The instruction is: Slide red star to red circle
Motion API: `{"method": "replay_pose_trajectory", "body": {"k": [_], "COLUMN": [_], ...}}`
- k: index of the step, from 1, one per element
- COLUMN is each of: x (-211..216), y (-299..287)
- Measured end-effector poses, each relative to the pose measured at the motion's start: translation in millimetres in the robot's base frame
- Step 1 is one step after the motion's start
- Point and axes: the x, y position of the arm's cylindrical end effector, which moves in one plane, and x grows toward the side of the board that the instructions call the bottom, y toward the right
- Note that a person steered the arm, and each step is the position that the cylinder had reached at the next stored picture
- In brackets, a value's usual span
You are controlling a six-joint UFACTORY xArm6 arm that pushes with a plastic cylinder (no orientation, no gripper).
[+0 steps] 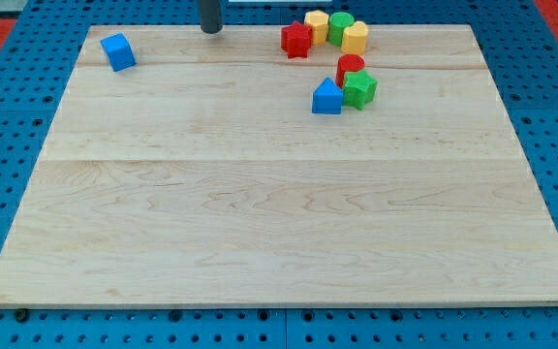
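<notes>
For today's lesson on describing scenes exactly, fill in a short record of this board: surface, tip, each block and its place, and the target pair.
surface: wooden board
my tip: view's top edge, left of the block cluster, touching no block
blue cube: alone, top left
red star: top, left end of cluster
yellow hexagon: beside the red star
green cylinder
yellow heart
red circle: below the cluster
green star
blue block
target pair: red star and red circle, apart

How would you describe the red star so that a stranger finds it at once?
Look at the wooden board, near the middle of its top edge, where four blocks cluster. The red star is the leftmost, touching the yellow block; unlike the red circle lower right, it has points.
</notes>
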Motion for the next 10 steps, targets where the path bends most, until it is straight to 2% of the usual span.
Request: {"method": "replay_pose_trajectory", "body": {"k": [6,8,9,10], "x": [0.7,63.8,62.0,30.3], "y": [99.2,108.3,109.8,87.5]}}
